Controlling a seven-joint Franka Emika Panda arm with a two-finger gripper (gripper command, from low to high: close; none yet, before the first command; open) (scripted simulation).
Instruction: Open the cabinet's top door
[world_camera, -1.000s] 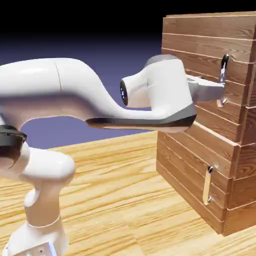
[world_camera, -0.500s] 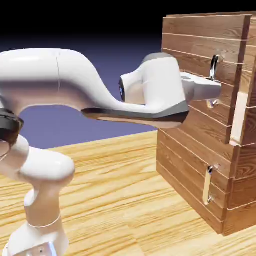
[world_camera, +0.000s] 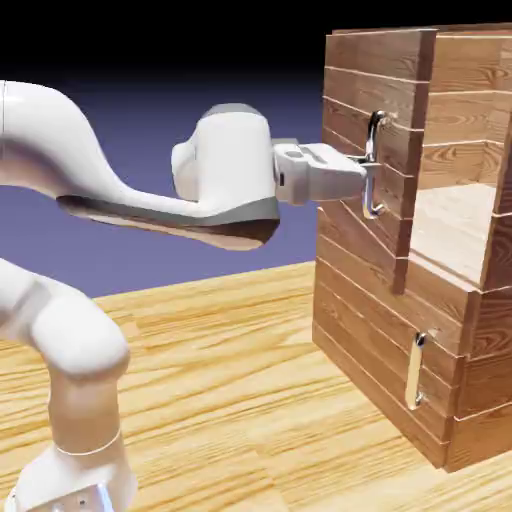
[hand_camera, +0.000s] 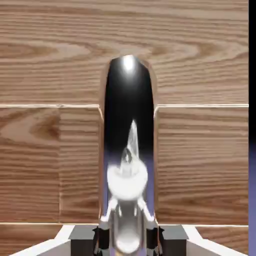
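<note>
Swung outward since the earlier frame, the top door (world_camera: 350, 140) exposes the interior; the end effector (world_camera: 368, 172) apparently grips its bar handle (world_camera: 374, 190), presumably for pulling leverage.

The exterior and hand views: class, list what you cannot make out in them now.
- Back of the reddish-brown plank cabinet: turned away, exterior view.
- White arm's elbow: cut off by the left edge, exterior view.
- Lower end of the curved silver bar handle: cut off by the bottom edge, hand view.
- Pale lower handle: outside the hand view.
</note>
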